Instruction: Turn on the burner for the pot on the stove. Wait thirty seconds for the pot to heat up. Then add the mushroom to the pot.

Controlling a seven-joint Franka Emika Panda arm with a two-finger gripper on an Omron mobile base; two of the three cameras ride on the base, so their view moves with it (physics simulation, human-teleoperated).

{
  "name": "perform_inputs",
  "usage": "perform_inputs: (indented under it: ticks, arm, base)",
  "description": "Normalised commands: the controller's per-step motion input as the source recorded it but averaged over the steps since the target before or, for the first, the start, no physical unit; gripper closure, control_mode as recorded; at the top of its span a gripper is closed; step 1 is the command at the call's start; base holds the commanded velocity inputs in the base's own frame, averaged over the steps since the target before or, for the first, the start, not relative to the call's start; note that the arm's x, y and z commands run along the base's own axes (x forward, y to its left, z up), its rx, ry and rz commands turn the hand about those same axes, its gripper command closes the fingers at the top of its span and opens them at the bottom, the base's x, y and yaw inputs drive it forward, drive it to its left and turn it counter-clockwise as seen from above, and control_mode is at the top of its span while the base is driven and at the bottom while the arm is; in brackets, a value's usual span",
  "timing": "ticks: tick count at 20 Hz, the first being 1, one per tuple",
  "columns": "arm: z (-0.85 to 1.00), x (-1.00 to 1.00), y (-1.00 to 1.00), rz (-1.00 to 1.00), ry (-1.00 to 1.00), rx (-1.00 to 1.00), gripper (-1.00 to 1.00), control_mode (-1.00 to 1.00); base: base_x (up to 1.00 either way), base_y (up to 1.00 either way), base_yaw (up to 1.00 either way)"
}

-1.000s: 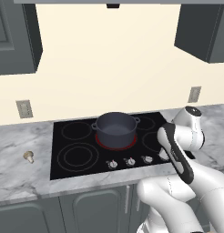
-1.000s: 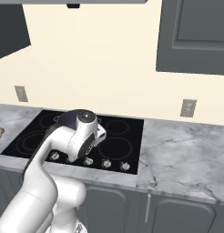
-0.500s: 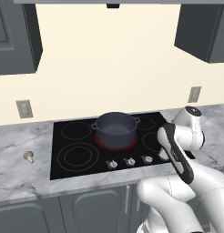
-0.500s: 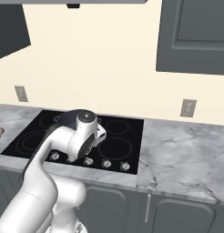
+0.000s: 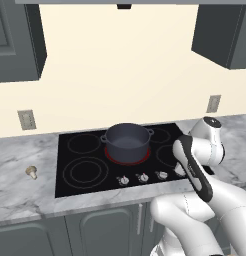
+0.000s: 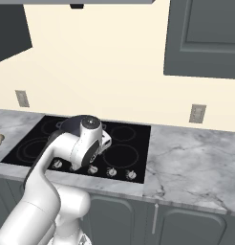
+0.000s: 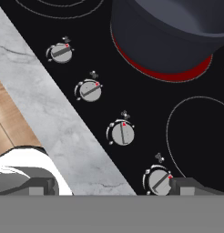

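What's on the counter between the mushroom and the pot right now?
Bare marble counter, then two unlit rings on the stove; nothing stands between mushroom and pot in the left base view.

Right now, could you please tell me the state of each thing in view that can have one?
burner: on, glowing red under the pot.
pot: upright on the lit burner, no lid, nothing visible inside.
mushroom: lying on the counter left of the stove, not yet in the pot.
claw: open, empty, hovering over the knob row.
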Motion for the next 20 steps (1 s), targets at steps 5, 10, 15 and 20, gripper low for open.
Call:
perform_inputs:
  ticks: [5,10,15,20]
  arm:
    - [0.0,0.0,0.0,0.0,0.0,0.0,-1.0,-1.0]
    - [0.0,0.0,0.0,0.0,0.0,0.0,-1.0,-1.0]
    - [0.0,0.0,0.0,0.0,0.0,0.0,-1.0,-1.0]
    - [0.0,0.0,0.0,0.0,0.0,0.0,-1.0,-1.0]
  base:
    - [0.0,0.0,0.0]
    - [0.0,0.0,0.0]
    - [0.0,0.0,0.0]
    - [0.0,0.0,0.0]
